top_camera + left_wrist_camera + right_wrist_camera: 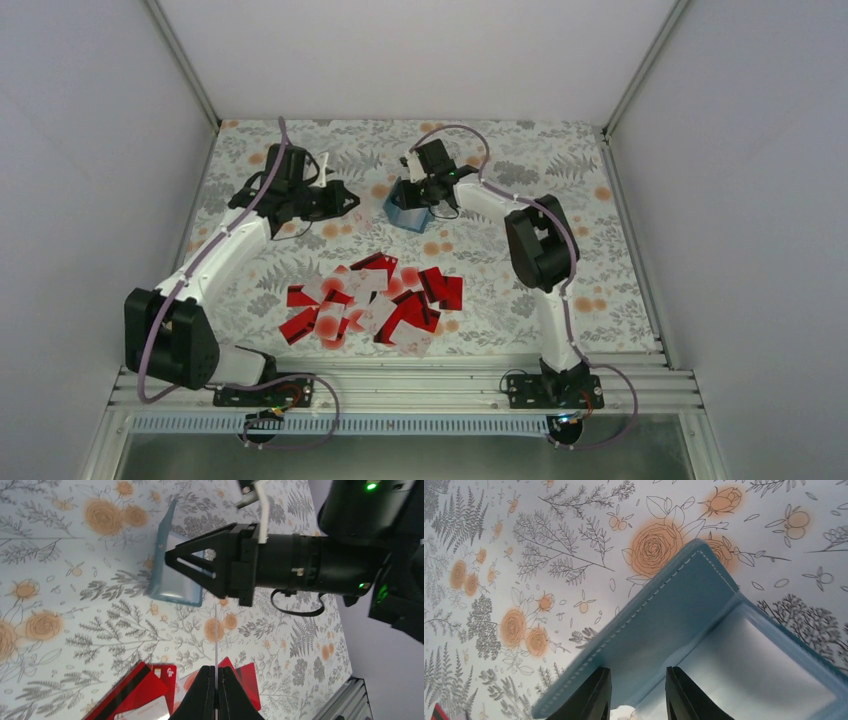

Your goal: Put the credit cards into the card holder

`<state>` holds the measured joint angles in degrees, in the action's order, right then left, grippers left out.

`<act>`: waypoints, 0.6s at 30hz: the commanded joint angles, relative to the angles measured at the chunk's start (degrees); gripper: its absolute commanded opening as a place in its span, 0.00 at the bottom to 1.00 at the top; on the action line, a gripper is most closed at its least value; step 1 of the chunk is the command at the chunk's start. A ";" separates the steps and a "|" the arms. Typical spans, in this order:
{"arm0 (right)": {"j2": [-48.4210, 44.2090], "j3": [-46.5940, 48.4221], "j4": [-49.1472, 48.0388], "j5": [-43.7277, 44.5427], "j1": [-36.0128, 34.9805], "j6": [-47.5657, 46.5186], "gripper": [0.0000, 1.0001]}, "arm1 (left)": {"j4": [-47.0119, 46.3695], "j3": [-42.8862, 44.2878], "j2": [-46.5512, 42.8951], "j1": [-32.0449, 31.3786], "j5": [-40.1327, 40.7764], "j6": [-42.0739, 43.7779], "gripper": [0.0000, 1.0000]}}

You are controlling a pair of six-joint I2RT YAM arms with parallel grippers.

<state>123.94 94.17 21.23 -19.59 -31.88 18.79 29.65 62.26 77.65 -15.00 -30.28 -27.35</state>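
Your left gripper (216,670) pinches one card (215,645) edge-on while your right gripper (637,671) opens around a flap of the card holder (664,625) at upper centre of the overhead view, so you seem mid-insertion: next, carry that card across and line it up with the pocket.

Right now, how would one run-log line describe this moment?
left gripper: shut on one card, edge-on | right gripper: opening at card holder | credit cards: heap on table
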 commanded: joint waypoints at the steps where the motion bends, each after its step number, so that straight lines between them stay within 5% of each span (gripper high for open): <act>1: 3.66 3.68 -0.41 -1.32 -0.41 -1.03 0.29 | -4.53 2.76 3.75 -0.20 -2.40 1.48 0.02; 18: 10.62 15.07 3.36 -0.66 0.26 -2.06 0.35 | -10.12 14.90 24.30 -0.10 -4.39 6.85 0.02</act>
<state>134.37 106.63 22.57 -21.02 -31.86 17.26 21.58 73.17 99.33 -15.00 -34.35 -24.56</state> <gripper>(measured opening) 0.346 0.024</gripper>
